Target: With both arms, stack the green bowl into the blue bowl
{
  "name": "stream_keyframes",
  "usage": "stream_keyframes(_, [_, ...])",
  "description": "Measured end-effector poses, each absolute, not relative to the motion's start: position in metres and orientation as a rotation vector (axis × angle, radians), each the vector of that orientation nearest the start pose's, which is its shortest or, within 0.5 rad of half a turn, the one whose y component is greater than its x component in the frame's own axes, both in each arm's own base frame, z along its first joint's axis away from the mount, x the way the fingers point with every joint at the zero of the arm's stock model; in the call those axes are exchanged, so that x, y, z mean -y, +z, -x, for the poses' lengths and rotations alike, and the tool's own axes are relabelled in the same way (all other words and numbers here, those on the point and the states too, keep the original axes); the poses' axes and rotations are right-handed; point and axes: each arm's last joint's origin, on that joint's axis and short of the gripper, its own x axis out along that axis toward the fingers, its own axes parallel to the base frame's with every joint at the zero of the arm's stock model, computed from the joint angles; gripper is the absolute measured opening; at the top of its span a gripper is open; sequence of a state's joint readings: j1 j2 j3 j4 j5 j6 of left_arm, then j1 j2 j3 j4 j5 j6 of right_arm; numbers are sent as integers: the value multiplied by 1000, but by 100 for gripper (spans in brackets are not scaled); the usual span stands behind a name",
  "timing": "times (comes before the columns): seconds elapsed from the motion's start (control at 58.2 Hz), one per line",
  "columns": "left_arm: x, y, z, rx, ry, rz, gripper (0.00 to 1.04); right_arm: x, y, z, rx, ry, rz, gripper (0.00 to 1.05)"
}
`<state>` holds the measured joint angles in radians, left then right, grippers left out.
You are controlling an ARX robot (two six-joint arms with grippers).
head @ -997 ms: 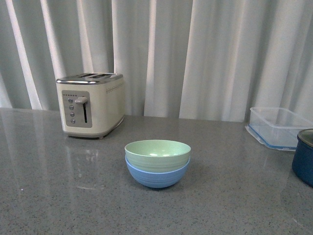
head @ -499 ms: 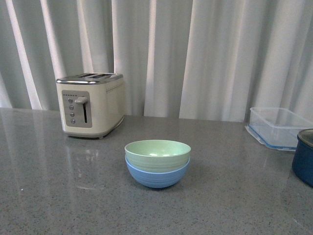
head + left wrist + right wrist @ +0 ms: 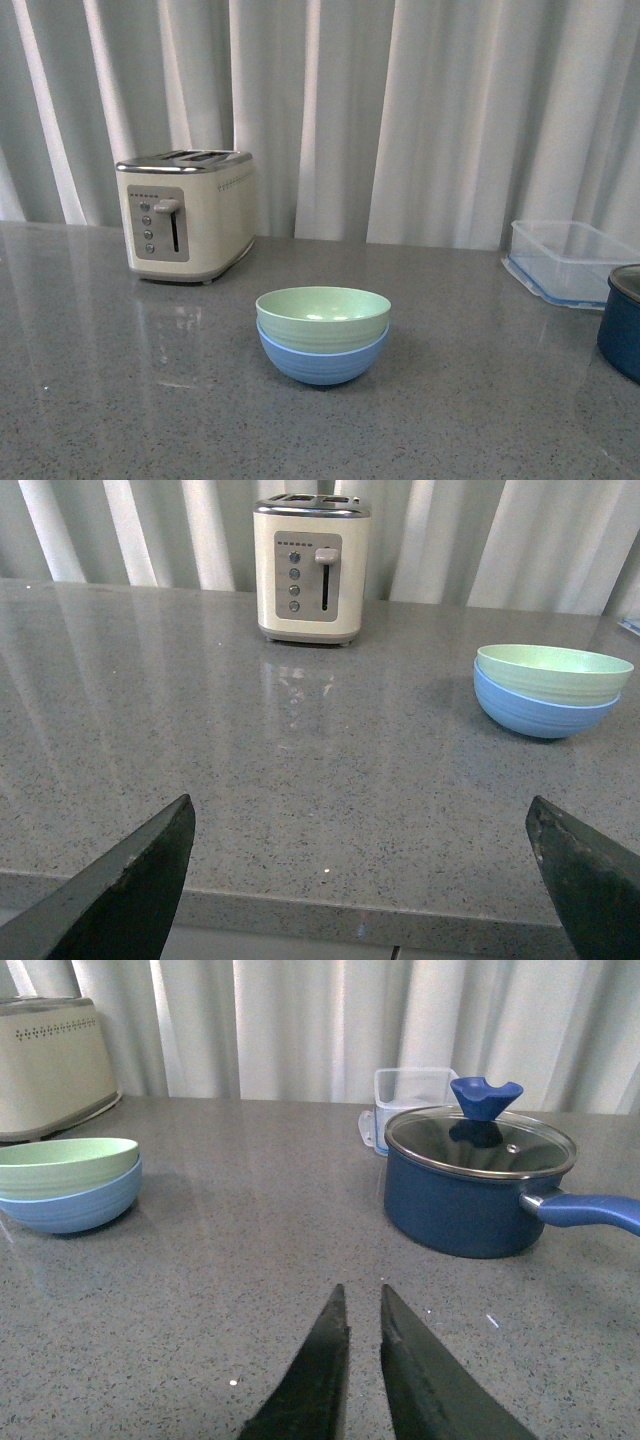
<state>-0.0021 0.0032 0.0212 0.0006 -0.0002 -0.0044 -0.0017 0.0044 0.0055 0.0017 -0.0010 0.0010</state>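
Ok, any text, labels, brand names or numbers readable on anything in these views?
No readable text in any view.
Toaster: small marks above its four buttons, too small and blurred to read.
Green bowl, blue bowl, navy pot, clear container: no markings visible.

Backdrop: pale grey-white curtains [image 3: 400,110] hang in long folds behind everything.
Bench [image 3: 480,400]: grey speckled stone, glossy, with soft reflections.
Bench edge: a rounded front lip shows in the left wrist view.
Light: even, diffuse, with soft shadows.
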Motion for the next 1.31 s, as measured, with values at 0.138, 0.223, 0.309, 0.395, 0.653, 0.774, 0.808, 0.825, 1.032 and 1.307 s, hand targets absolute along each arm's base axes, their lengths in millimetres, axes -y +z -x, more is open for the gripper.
stream_keyframes(0.138, [0, 171, -97, 18, -2, 4, 98, 0, 165, -98, 3, -1, -1, 45])
stream_keyframes(0.223, [0, 171, -97, 18, -2, 4, 98, 0, 165, -98, 3, -1, -1, 64])
stream_keyframes(0.309, [0, 171, -97, 18, -2, 4, 98, 0, 165, -98, 3, -1, -1, 80])
stream_keyframes(0.395, [0, 171, -97, 18, -2, 4, 98, 0, 165, -98, 3, -1, -2, 96])
stream_keyframes(0.653, [0, 171, -97, 18, -2, 4, 98, 0, 165, -98, 3, -1, -2, 95])
stream_keyframes(0.774, [0, 171, -97, 18, -2, 4, 98, 0, 165, -98, 3, -1, -2, 95])
stream_keyframes(0.808, [0, 171, -97, 18, -2, 4, 98, 0, 165, -98, 3, -1, -2, 95])
stream_keyframes(0.825, [0, 171, -97, 18, -2, 4, 98, 0, 165, -98, 3, -1, -2, 95])
stream_keyframes(1.032, [0, 171, -97, 18, -2, 4, 98, 0, 165, -98, 3, -1, -2, 95])
stream_keyframes(1.307, [0, 171, -97, 18, -2, 4, 98, 0, 165, -98, 3, -1, -2, 95])
